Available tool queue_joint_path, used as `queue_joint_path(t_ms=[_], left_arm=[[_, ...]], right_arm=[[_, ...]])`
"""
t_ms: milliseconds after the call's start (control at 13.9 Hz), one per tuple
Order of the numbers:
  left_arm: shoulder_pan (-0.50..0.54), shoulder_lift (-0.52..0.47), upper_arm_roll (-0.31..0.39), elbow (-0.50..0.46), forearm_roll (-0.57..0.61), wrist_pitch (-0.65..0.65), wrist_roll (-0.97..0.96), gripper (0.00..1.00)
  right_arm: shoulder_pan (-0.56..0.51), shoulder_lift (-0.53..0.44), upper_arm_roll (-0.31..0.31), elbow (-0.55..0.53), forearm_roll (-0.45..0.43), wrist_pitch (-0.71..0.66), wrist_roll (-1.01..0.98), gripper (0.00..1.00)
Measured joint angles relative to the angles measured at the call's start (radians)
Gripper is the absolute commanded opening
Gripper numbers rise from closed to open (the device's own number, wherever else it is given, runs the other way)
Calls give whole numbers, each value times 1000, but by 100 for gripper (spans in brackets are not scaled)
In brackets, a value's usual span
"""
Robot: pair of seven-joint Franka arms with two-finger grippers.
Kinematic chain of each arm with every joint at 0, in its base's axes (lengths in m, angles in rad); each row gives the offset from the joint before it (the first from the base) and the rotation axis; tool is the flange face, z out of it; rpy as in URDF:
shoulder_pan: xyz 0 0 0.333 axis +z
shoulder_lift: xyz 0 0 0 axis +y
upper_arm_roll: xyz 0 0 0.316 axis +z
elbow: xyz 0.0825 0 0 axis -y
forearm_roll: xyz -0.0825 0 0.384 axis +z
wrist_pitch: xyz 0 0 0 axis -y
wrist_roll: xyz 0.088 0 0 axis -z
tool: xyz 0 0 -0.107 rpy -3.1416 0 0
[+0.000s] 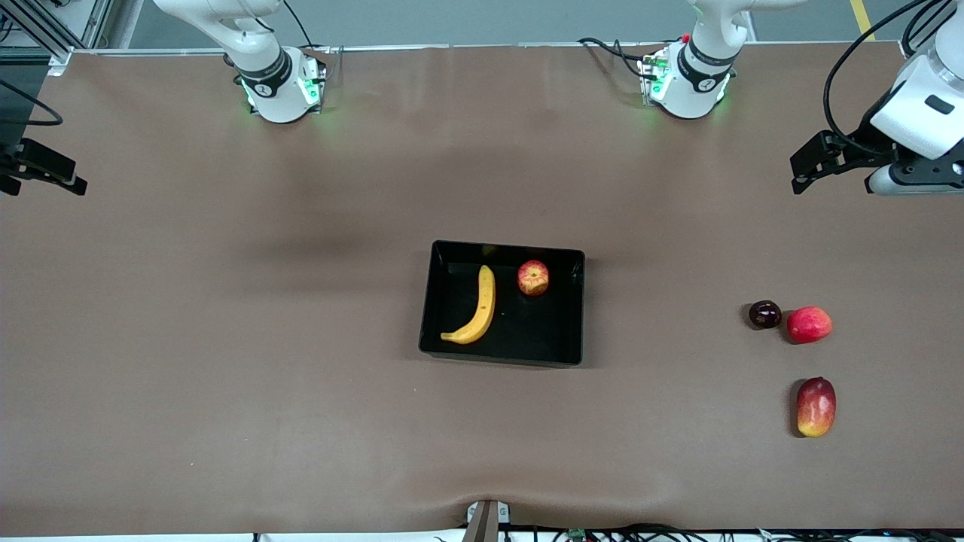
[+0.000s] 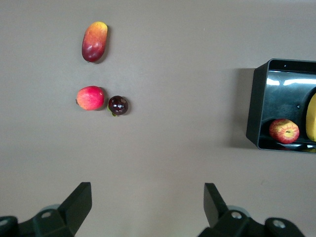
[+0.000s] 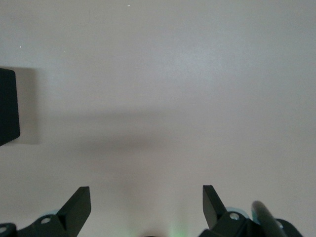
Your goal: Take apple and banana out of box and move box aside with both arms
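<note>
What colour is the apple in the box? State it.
The apple in the black box is red streaked with yellow, clearest in the left wrist view.

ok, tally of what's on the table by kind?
Banana: 1, in the box
Streaked apple: 1, in the box
Black box: 1
Plain red round fruit: 1
Dark round fruit: 1
Mango: 1
Total: 6

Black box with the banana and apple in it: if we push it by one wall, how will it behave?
The black box looks glossy and low-walled, so it probably slides rather than tips. The round apple inside may roll; the banana, lying flat, likely stays.
</note>
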Motion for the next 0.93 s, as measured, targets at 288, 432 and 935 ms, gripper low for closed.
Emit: queue_joint_path(t_ms=[288,432,935], left_arm=[[0,0,0,0,0,-1,0,100],[0,0,0,0,0,-1,0,100],[0,38,-7,-10,0,-4,-16,100]], right_arm=[[0,0,0,1,0,1,0,100],[0,0,0,2,0,1,0,100],[-1,5,0,9,0,6,0,100]])
